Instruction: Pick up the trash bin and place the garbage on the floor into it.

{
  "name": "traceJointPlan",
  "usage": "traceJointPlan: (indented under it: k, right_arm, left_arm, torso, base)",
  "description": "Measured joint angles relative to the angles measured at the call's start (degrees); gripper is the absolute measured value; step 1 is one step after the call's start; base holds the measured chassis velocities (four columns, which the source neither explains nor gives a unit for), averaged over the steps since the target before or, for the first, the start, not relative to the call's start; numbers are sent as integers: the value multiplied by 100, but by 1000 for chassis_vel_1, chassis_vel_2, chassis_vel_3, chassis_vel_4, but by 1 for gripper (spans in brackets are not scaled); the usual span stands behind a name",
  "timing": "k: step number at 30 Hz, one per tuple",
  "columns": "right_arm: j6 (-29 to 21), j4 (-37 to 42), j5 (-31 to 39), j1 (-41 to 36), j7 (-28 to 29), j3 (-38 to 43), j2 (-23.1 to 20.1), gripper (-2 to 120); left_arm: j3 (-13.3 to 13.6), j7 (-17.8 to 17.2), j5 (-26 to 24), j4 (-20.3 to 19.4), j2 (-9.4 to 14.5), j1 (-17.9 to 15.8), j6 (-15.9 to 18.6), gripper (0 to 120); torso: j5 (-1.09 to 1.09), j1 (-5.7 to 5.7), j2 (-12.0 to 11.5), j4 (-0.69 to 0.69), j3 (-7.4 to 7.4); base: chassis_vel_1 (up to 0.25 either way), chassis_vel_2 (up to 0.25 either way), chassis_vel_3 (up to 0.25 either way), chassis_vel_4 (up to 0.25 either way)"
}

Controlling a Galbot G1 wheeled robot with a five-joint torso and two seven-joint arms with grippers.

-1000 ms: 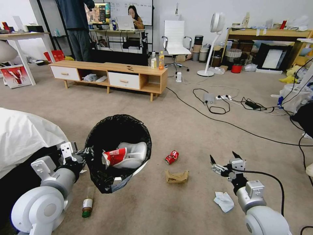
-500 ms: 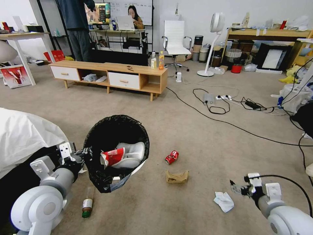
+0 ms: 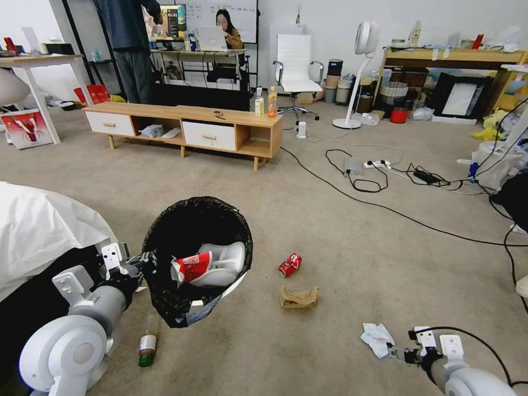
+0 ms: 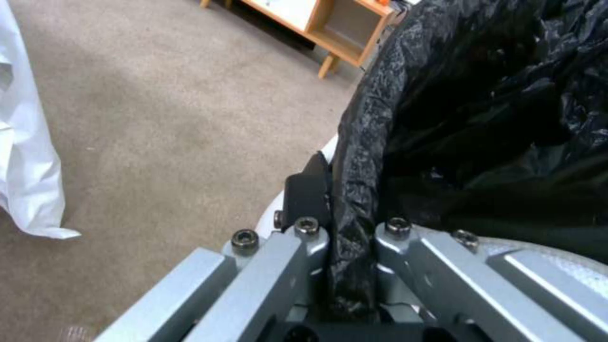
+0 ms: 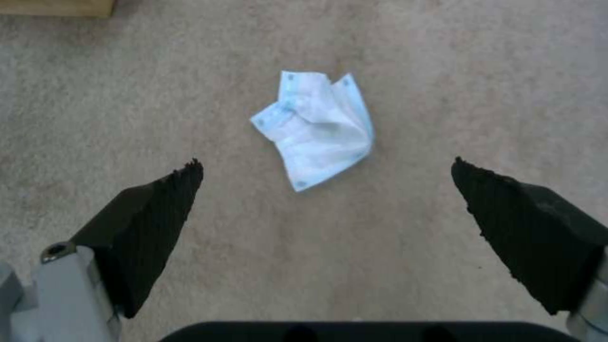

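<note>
- Left gripper (image 3: 144,260) is clamped on the rim of the trash bin (image 3: 234,283), pinching the black bag (image 4: 443,118) against the plastic wall; the bin hangs tilted above the carpet (image 3: 330,231), mouth open toward the room.
- Right gripper (image 5: 326,190) has its jaws spread wide, low over the carpet, with the crumpled tissue (image 5: 317,126) lying flat just ahead of and between the tips.
- Bin: probably light and fairly stiff, but the bag is slick film, so a one-sided rim hold could slip or let it swing. A red-and-white wrapper (image 3: 191,265) already lies inside.
- Bottle (image 3: 146,344) lies on its side below the bin, near the left arm; likely hard and prone to roll.
- Brown paper (image 3: 298,297) and the crushed red can (image 3: 290,264) lie between bin and tissue, close to each other. The can looks rigid; pinch across its flattened sides.
- Tissue: soft and nearly weightless; it likely needs the tips pressed down at its bunched middle.
- Open carpet surrounds the litter; black cables (image 3: 385,206) run farther off, beyond the work area.
</note>
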Motion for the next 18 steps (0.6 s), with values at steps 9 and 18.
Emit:
traceJointPlan:
  k: [9,18]
  right_arm:
    - [824,-1227,-127,598,-318,-393,251,100]
    - [1538,-1970,-311,881,-678,-365,313,100]
  left_arm:
    - [36,-1,39,-11,-28,53,-1,2]
    - [53,-1,72,18,-42,61,-4,2]
  torso:
    - [0,0,0,1,0]
    - [0,0,0,1,0]
  base:
    - [0,0,0,0]
    - [0,0,0,0]
